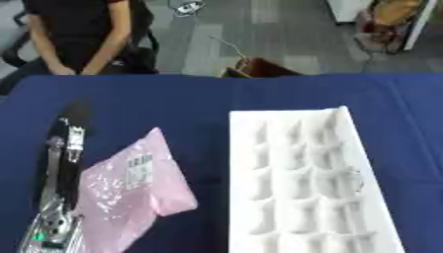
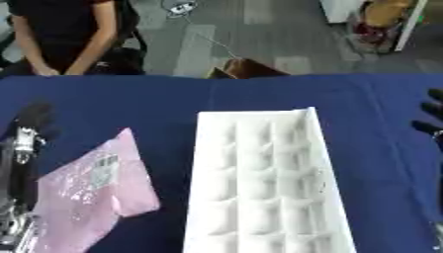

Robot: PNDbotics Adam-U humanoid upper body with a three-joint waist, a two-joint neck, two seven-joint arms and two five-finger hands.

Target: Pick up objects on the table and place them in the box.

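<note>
The pink bag is lying on the blue table, at 9 o'clock of the white tray. The left hand is resting beside it, fingers straight. The right hand is showing at 3 o'clock, fingers unclear.

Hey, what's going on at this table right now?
A robot is working at a blue table. Its left hand lies stretched out along the left edge of a pink bag, beside a white tray of empty pockets. The right hand shows only as dark fingers at the right edge. A brown box is visible on the floor behind the table.
</note>
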